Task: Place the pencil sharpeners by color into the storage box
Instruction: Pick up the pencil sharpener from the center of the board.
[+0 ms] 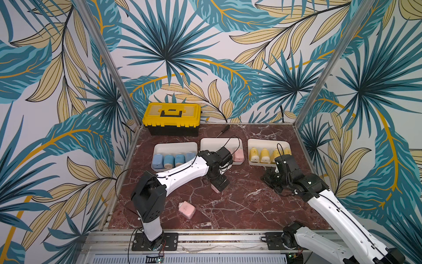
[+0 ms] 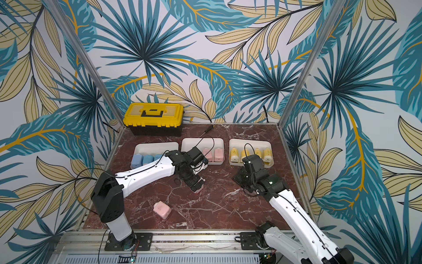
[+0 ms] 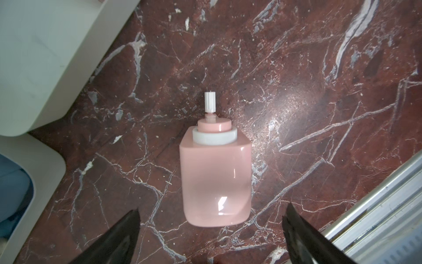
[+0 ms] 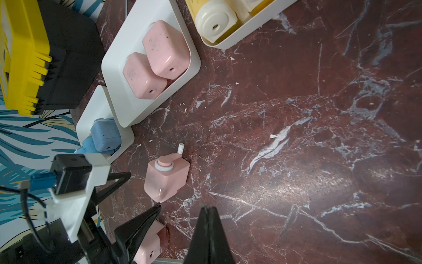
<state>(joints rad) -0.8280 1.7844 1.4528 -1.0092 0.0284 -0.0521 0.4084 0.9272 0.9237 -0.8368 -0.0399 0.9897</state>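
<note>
Pink sharpeners are what remain: 2 stand in the middle tray (image 1: 209,142), 1 lies loose low on the counter (image 1: 251,205) at lower left of centre in both top views (image 1: 186,209), and 1 sits under the left pincer (image 3: 211,228). The blue tray (image 1: 159,147) and the yellow tray (image 1: 253,142) each appear to hold 4.

In the left wrist view the targeted pink sharpener (image 3: 215,180) lies in the middle of the frame, crank end toward the upper part, with the 2 black fingers (image 3: 127,230) spread wide on either side of its base and touching nothing. The right pincer (image 4: 209,214) is pressed together, empty, over bare marble.

My advice: lower straight so the fingers flank the flat sides of the body, not the white collar or crank. Close on the wide middle, since the glossy plastic will likely slip near the rounded corners. Lift clear before swinging to the middle tray, and set it beside the 2 already there.
</note>
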